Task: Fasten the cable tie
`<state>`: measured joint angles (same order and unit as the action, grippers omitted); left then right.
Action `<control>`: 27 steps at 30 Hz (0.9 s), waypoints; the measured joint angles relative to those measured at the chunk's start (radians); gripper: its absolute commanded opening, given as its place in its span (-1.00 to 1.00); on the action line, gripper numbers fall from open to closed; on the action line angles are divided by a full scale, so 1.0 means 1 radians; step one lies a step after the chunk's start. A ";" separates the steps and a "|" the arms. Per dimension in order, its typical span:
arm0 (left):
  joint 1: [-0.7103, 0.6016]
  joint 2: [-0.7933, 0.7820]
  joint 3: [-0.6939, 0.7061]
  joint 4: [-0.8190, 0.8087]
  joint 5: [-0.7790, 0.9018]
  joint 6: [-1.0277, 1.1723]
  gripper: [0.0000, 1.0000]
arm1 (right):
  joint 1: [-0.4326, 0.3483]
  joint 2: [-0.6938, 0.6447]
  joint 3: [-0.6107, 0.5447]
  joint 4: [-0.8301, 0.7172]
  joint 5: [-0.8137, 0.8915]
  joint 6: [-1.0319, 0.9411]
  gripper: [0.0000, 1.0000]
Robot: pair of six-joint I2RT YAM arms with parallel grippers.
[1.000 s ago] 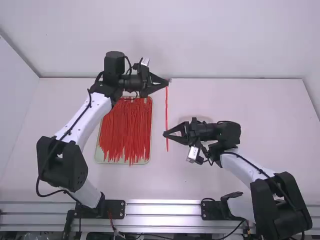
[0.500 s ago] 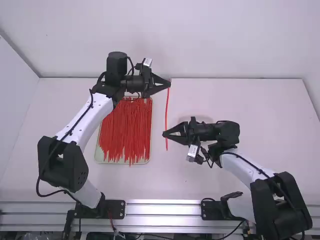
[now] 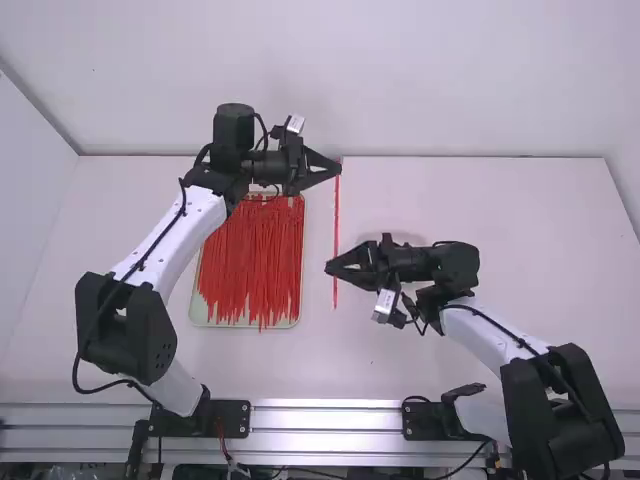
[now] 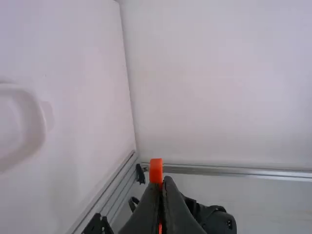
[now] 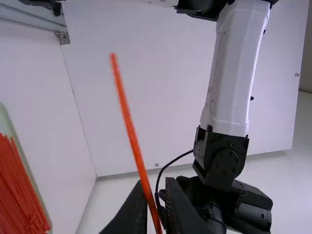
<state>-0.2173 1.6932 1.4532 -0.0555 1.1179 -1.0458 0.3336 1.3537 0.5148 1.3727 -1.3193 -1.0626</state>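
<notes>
In the high view, the thin red plastic cable tie stretched as a straight strip over the middle of the white table. Its head pointed toward the far edge and its tail toward the near edge. The black two-finger left gripper was pinched onto the head end. The black right gripper sat at the strip farther down, short of the tail tip. Whether it had clamped the cable tie could not be told from here. Toward the table's left edge lay a flat, pale rectangular tray. It held a loose heap of spare red ties, laid lengthwise and covering most of its floor, a few reaching over its near rim.

In the left wrist view, the left gripper was pressed together. The cable tie's blunt red head poked out just beyond the tips.

In the right wrist view, the cable tie ran out from the right gripper to a free tip. The left arm's white link stood beyond it, and the spare ties showed at one side. This view did not settle the grip either.

The cable tie looked very light, springy rather than limp, and probably smooth enough to slide in a weak pinch. It would likely bend easily into a loop. The sensible holds seemed to be just behind the head and close to the tail tip, so that the tip could be steered into the head's slot.
</notes>
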 measured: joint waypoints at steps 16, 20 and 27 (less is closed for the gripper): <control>0.000 0.000 0.000 0.000 0.010 0.000 -0.96 | -0.005 0.000 0.000 0.000 0.010 0.046 -1.00; 0.000 0.000 0.000 0.000 0.011 0.008 -0.96 | -0.004 0.000 0.000 0.000 0.015 0.179 -1.00; 0.000 0.000 0.000 0.000 0.011 0.019 -0.96 | -0.012 0.000 0.000 0.006 0.058 0.537 -1.00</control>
<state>-0.2173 1.6932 1.4532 -0.0559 1.1286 -1.0271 0.3218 1.3537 0.5148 1.3788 -1.2617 -0.5255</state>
